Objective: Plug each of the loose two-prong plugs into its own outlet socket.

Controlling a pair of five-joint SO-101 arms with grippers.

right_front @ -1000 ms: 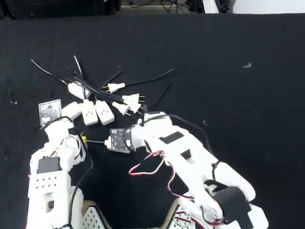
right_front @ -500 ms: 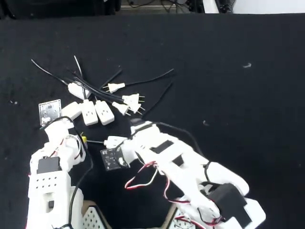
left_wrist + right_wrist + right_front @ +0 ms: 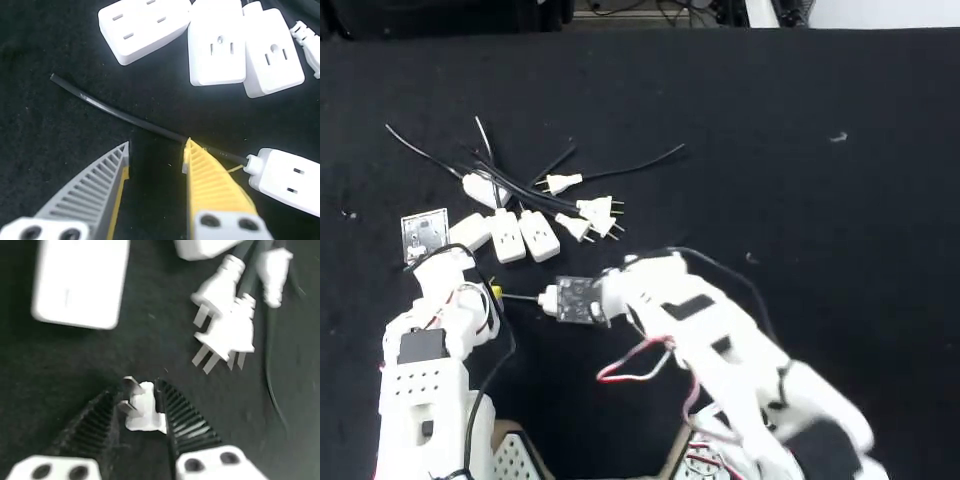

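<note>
In the right wrist view my right gripper [image 3: 140, 405] is shut on a small white two-prong plug [image 3: 142, 412], prongs pointing left, just above the black table. Ahead of it lie four more white plugs [image 3: 225, 330] on black cords and a white outlet block [image 3: 80, 282]. My left gripper [image 3: 155, 155] stands open over a thin black cord [image 3: 115, 115] that runs to a white outlet socket [image 3: 287, 175]. Three white outlet sockets [image 3: 215, 42] lie side by side beyond it. From above, the loose plugs [image 3: 595, 212] sit right of the socket row [image 3: 510, 235], with the right arm [image 3: 670, 300] below them.
Several black cords [image 3: 520, 185] fan out at the back left around the plugs. A small square card [image 3: 424, 233] lies left of the sockets. The left arm [image 3: 430, 340] stands at the front left. The right half of the black table [image 3: 840, 200] is bare.
The right arm pulled back toward the front edge, then swung forward again toward the plugs. The left arm has stayed still.
</note>
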